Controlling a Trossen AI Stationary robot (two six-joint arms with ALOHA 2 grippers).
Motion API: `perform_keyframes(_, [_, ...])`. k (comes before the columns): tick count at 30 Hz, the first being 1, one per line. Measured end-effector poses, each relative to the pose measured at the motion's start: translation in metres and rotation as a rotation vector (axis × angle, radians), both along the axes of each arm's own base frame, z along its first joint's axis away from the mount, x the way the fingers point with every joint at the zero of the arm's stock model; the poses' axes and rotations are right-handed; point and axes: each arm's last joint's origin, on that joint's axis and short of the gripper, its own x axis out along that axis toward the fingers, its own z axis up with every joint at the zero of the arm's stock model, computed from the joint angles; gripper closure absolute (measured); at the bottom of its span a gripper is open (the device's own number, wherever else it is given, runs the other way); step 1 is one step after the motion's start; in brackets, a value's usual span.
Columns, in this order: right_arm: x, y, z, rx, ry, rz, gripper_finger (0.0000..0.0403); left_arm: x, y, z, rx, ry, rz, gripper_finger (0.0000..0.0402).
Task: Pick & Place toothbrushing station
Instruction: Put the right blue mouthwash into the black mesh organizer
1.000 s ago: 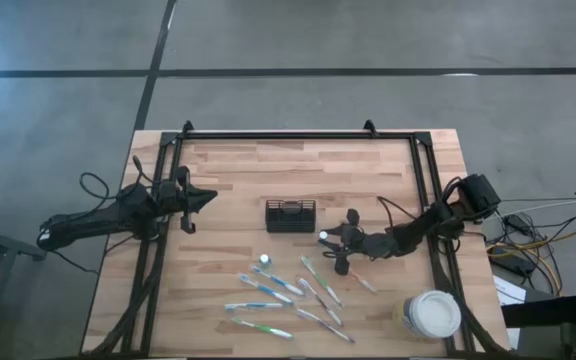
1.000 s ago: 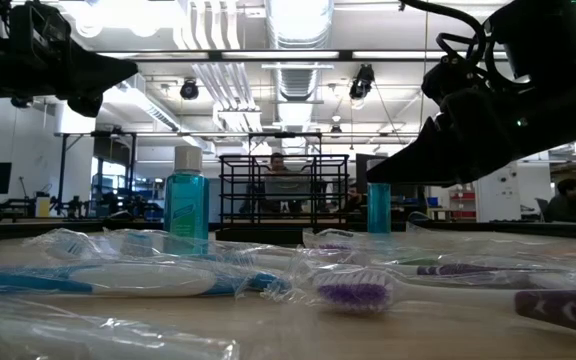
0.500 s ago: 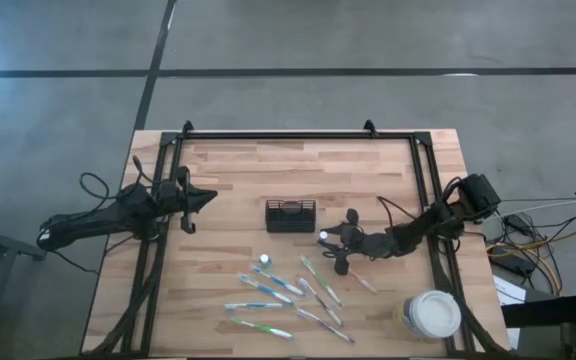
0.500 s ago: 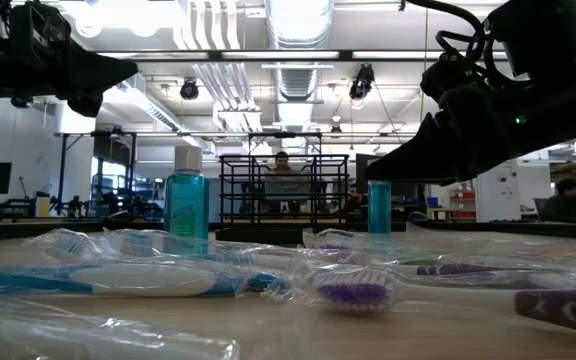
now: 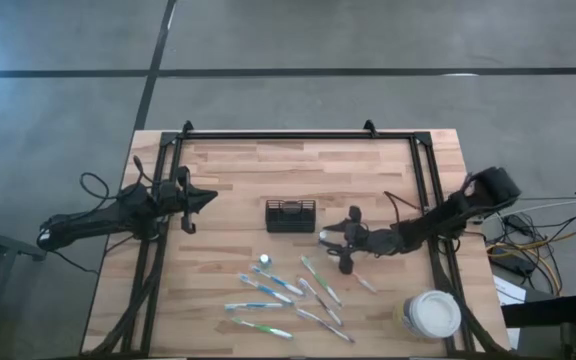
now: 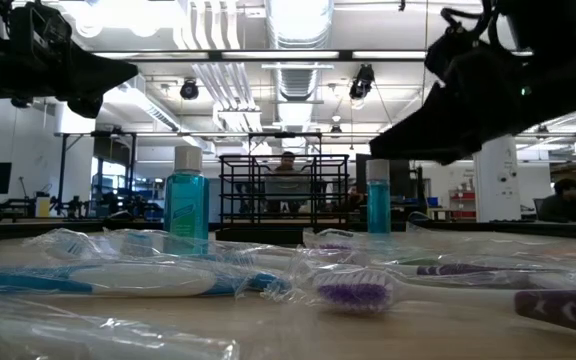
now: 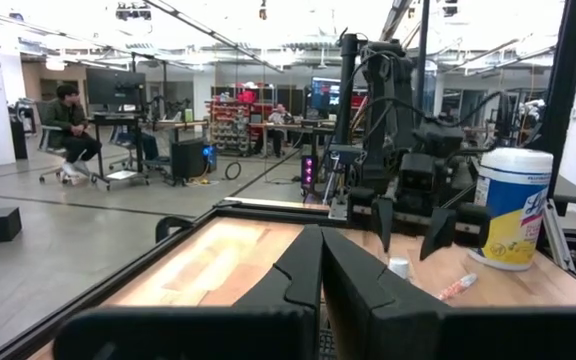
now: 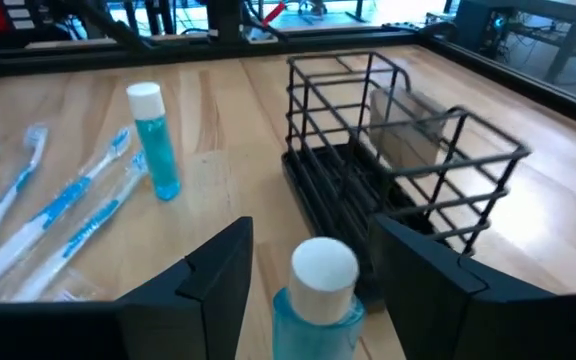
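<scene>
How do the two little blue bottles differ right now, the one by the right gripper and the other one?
The near bottle stands between the open fingers of the right gripper, close beside the wire caddy. The far bottle stands apart from the caddy, next to the wrapped toothbrushes, with no gripper near it. Both are upright, blue and white-capped.

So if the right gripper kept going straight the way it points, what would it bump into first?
Probably the small white-capped blue tube, standing between the open right gripper fingers. Just beyond it is the black wire-mesh caddy, though depth is hard to judge.
</scene>
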Motion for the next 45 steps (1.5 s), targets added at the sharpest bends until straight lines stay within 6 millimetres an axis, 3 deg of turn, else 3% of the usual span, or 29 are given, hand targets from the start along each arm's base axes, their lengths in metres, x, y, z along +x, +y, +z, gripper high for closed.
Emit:
perform_keyframes(5, [0.0,0.001,0.038,-0.006,0.11,0.029,0.0206,0.0,0.0,0.0,0.0,0.0,0.0,0.039])
perform_keyframes(10, [0.006,0.001,0.1,0.038,0.337,0.01,0.0206,0.0,0.0,0.0,0.0,0.0,0.0,0.039])
perform_keyframes(15, [0.02,-0.005,0.163,0.192,0.509,-0.004,0.0206,0.0,0.0,0.0,0.0,0.0,0.0,0.039])
perform_keyframes(20, [0.041,-0.015,0.192,0.265,0.755,-0.064,0.0206,0.0,0.0,0.0,0.0,0.0,0.0,0.039])
perform_keyframes(24, [0.065,-0.02,0.193,0.245,0.94,-0.082,0.0206,0.0,0.0,0.0,0.0,0.001,0.0,0.039])
perform_keyframes(31, [0.103,-0.018,0.17,0.15,1.065,0.105,0.0206,0.0,0.0,-0.001,-0.002,0.008,0.0,0.039])
perform_keyframes(45, [0.112,-0.032,0.147,0.244,1.054,0.087,0.0206,0.0,0.0,-0.002,0.002,0.018,0.001,0.039])
